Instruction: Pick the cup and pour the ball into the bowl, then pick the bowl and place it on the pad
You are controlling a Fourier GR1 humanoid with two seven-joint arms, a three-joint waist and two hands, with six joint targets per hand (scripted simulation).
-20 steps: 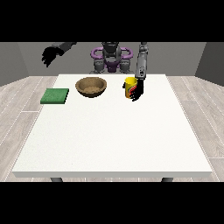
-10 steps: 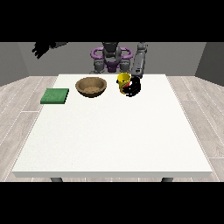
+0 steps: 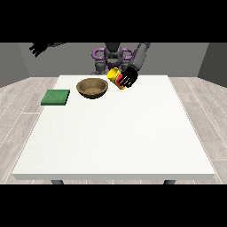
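The yellow cup (image 3: 116, 78) is held tilted above the tabletop's (image 3: 119, 133) far edge, gripped around its side by the hand at the view's right (image 3: 128, 79), just beside the bowl (image 3: 92, 87). It is judged light and rigid; a sidewall grip suits pouring.

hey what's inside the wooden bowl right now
The bowl shows only its brown inside; no ball is visible in it. The yellow cup, held tilted by the hand at the view's right, is beside it. The cup's inside cannot be seen.
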